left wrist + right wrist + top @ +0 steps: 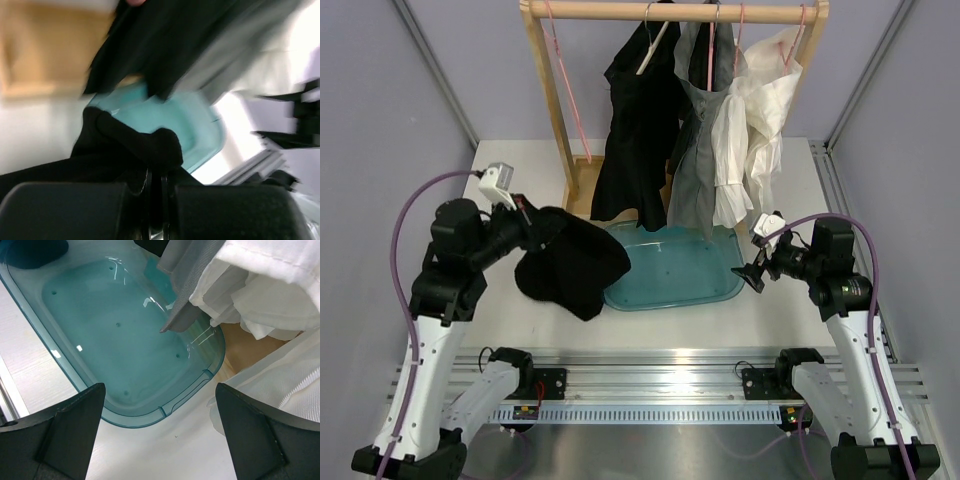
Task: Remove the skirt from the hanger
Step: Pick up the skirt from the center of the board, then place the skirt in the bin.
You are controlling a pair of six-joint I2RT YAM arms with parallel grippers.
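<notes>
Hanging between a black garment [638,130] and a white shirt [760,110], the skirt [698,175] dangles over the teal tub [670,278]. The left gripper [533,226] pinches a black cloth [570,268] at the tub's rim; the right gripper [157,392] gapes wide nearby.

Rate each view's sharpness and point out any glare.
Left wrist: heavy motion blur, the teal tub and wooden rack base smeared. Right wrist: sharp, with small glare streaks on the tub. Top external: sharp, evenly lit.
</notes>
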